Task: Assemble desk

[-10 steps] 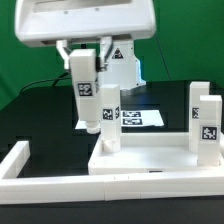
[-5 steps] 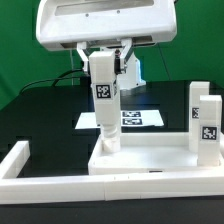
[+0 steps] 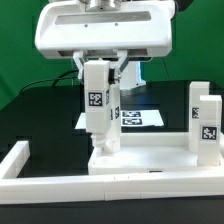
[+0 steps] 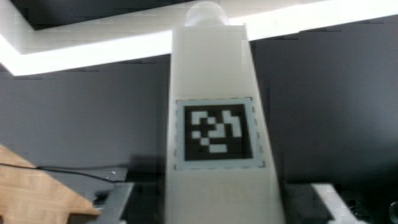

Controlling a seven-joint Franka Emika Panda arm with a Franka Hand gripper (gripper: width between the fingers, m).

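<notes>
1. White plastic leg (image 3: 97, 103) is sitting clamped between the jaws of the gripper (image 3: 99, 68), hanging upright below them with its tag facing outward.
2. Directly beneath the jaws, the leg's foot is still above a corner socket of the desk top (image 3: 150, 162); keeping it vertical while twisting should seat it cleanly.
3. Farther out from the jaws, two more legs (image 3: 205, 122) are standing upright, and the marker board (image 3: 140, 119) is lying behind.

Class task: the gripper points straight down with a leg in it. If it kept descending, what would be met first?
Probably the desk top: the leg held by the gripper hangs above its corner on the exterior view's left, and seems not to touch it yet, though depth is unclear.
</notes>
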